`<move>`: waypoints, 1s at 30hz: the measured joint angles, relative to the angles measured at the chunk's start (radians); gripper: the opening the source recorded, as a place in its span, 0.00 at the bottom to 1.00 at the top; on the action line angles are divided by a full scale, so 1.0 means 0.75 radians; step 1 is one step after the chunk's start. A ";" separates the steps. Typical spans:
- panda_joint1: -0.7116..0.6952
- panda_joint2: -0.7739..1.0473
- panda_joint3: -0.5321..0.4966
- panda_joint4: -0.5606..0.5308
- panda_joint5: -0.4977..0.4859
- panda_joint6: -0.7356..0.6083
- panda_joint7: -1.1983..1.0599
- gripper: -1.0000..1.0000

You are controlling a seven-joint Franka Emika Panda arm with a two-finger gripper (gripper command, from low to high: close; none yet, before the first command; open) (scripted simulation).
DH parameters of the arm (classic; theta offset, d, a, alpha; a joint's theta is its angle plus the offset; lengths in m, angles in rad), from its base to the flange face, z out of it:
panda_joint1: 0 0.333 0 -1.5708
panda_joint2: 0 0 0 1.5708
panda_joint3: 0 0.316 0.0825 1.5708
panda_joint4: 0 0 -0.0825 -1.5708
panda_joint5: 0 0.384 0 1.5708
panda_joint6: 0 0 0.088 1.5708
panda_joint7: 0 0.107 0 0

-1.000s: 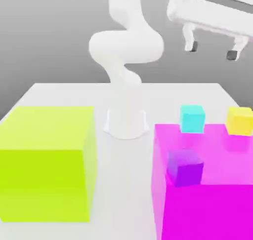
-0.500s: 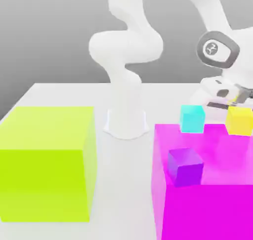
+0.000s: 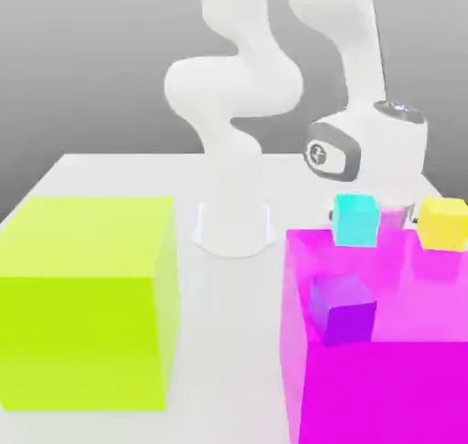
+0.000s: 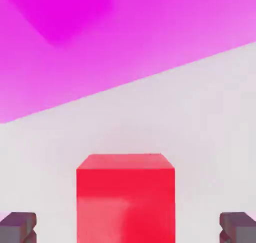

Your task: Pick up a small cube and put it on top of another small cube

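Place: a simulated robot test scene, not a lived-in room.
Backdrop: a plain grey gradient behind everything, with no walls, windows or furniture.
Surface [image 3: 110, 173]: flat, white and unmarked, with clean straight edges, like a rendered tabletop.
Robot: a smooth white arm [image 3: 233, 95] stands on a round base in the middle of the surface, as on a research bench.
Objects: plain, flat-coloured blocks without labels or wear: a big yellow-green block [image 3: 87, 296], a big magenta block [image 3: 384, 378], a cyan cube [image 3: 356, 219], a purple cube [image 3: 343, 309], a yellow cube [image 3: 443, 223], and a red cube [image 4: 126, 199] in the hand view.
Look: uniform colours, soft shading and perfect geometry.
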 joint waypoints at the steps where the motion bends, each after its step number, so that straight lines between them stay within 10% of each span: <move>1: 0.091 0.047 -0.108 0.013 -0.075 0.037 0.057 0.50; 2: 0.181 0.093 -0.209 0.026 -0.128 0.075 0.100 0.50; 3: 0.249 0.129 -0.284 0.034 -0.159 0.106 0.125 0.00; 11: 0.219 0.101 -0.246 0.026 -0.124 0.087 0.097 0.00; 19: 0.141 -0.249 -0.001 -0.022 0.543 -0.175 -0.416 0.00; 30: 0.287 -0.260 0.016 0.058 0.554 -0.442 -1.028 0.00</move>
